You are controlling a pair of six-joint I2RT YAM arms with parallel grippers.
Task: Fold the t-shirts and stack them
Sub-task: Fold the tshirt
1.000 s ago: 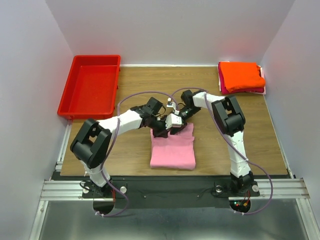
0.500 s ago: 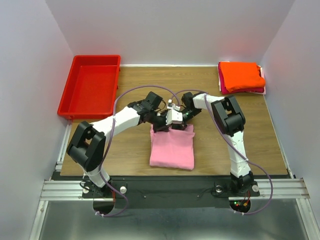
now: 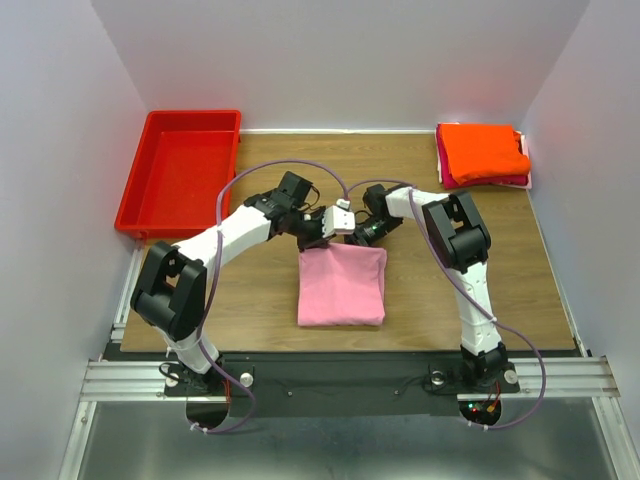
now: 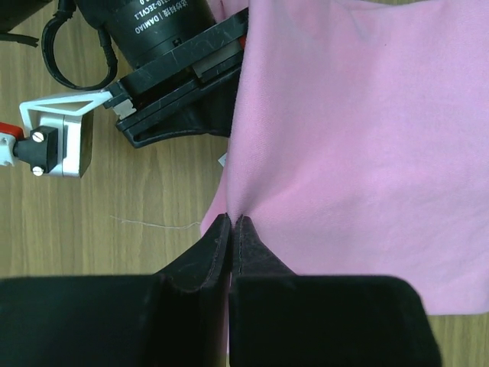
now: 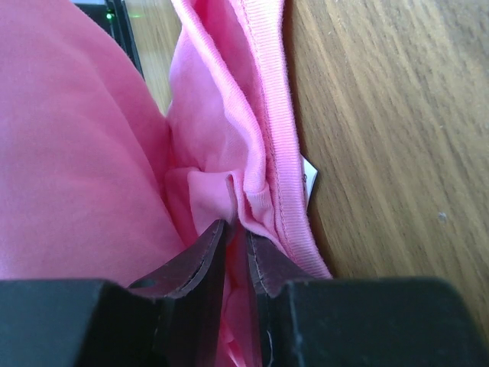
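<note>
Here both grippers pinch the far edge of the light pink t-shirt [image 3: 342,287], which lies mid-table: the left gripper [image 4: 231,229] nipped shut on its corner, the right gripper [image 5: 235,238] clamped on the collar hem, likely to fold it. Three shirts in all (one tray [image 3: 180,170]): orange t-shirt [image 3: 482,150] stacked on a darker pink-red t-shirt [image 3: 449,177] at the far right corner.

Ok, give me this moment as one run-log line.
phase: folding | left gripper: shut on light pink t-shirt far edge | right gripper: shut on same edge | orange t-shirt: folded, stacked far right | red tray: far left
</note>
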